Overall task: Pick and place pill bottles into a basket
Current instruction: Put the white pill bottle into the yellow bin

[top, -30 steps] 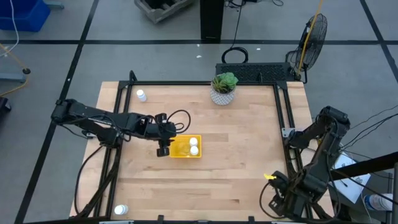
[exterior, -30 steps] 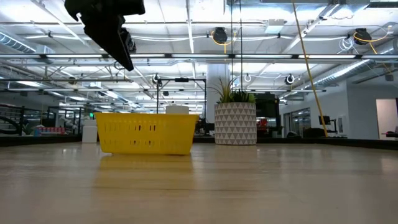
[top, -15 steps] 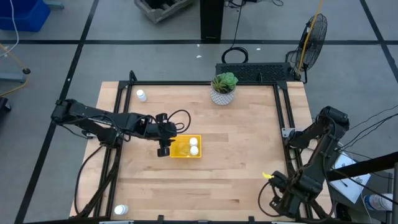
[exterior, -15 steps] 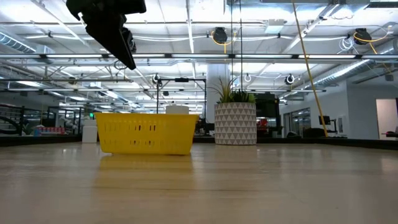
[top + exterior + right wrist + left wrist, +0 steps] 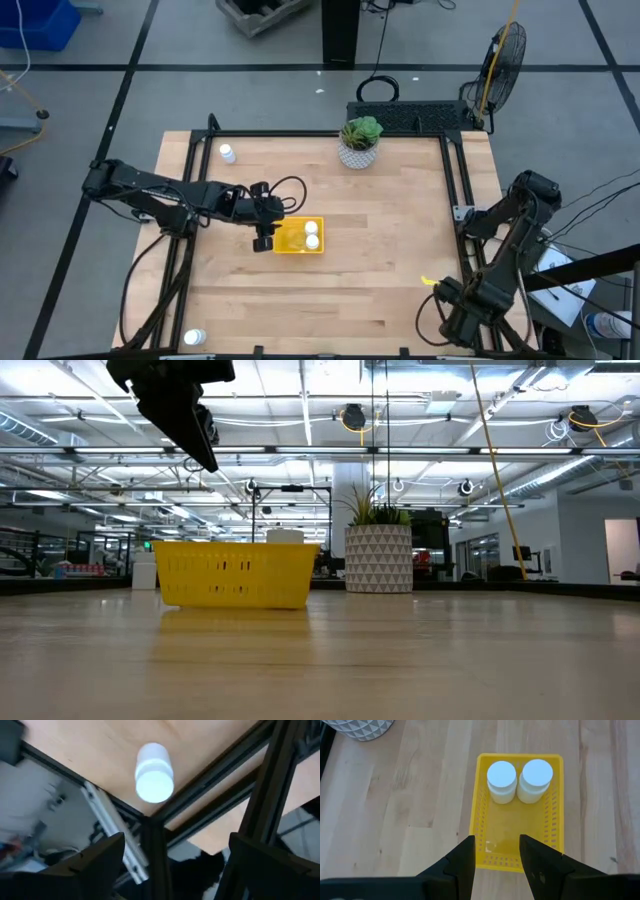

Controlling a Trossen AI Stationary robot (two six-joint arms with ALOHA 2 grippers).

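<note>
The yellow basket [image 5: 290, 238] sits on the wooden table, left of its middle, and also shows in the low view [image 5: 236, 574]. Two white pill bottles [image 5: 501, 781] [image 5: 536, 780] stand in the basket's right end. My left gripper [image 5: 496, 855] hangs open and empty above the basket's left end [image 5: 263, 238], well over it in the low view [image 5: 185, 415]. One bottle [image 5: 228, 153] is at the far left corner, another [image 5: 194, 338] at the near left corner. My right gripper [image 5: 172, 865] is open at the near right corner [image 5: 440, 298], above a bottle [image 5: 154, 772] by the frame rails.
A white patterned pot with a green plant [image 5: 359, 145] stands at the far edge, behind the basket in the low view [image 5: 378, 558]. Black frame rails [image 5: 455, 190] run along the table's sides and meet in a corner [image 5: 155, 827] right by the right gripper's bottle.
My right arm has crept a little toward the table's right edge at the near right corner. My left gripper has stayed open above the basket.
</note>
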